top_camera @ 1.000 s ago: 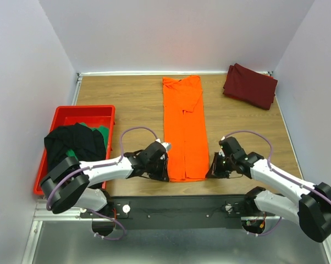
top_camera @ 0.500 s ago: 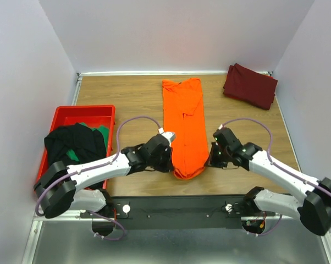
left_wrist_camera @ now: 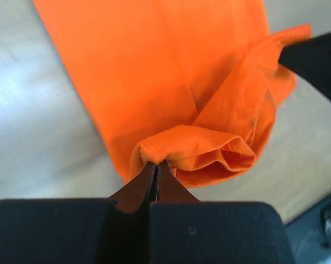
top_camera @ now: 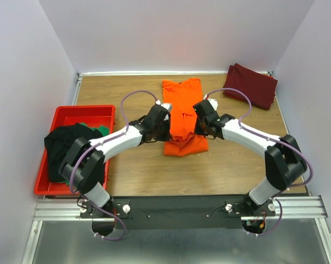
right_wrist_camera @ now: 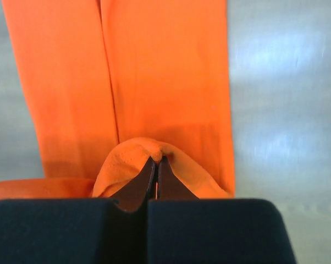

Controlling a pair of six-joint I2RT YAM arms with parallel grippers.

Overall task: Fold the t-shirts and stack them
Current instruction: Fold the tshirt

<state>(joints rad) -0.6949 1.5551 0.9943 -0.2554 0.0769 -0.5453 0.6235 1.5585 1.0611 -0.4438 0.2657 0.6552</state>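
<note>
1. The orange t-shirt (top_camera: pixel 182 110) lies as a narrow strip in the middle of the desk (top_camera: pixel 127 93), running toward the far edge. Its near end is raised and doubled over on itself.
2. The left fingers (left_wrist_camera: pixel 156 166) are pressed together on a stitched hem corner. The right fingers (right_wrist_camera: pixel 156 162) are likewise closed, on a bunched bump of the same cloth.
3. The step appears to be the end-over-end fold. Done well, both arms travel level and in parallel toward the far edge, with the hem taut between them.
4. The carry should stay high enough to avoid dragging the layer beneath. The hem should be set down square on the far end before the fingers part.
5. From above, the wrists cover both pinch points and part of the fold.
6. How many layers each pinch holds cannot be told. The dark shape at the edge of the left wrist view is cut off.
7. The maroon t-shirt (top_camera: pixel 250 85) sits folded at the far right corner. The black t-shirt (top_camera: pixel 72 144) largely hides the green t-shirt (top_camera: pixel 103 132) in the red bin (top_camera: pixel 102 109) at the left edge.
</note>
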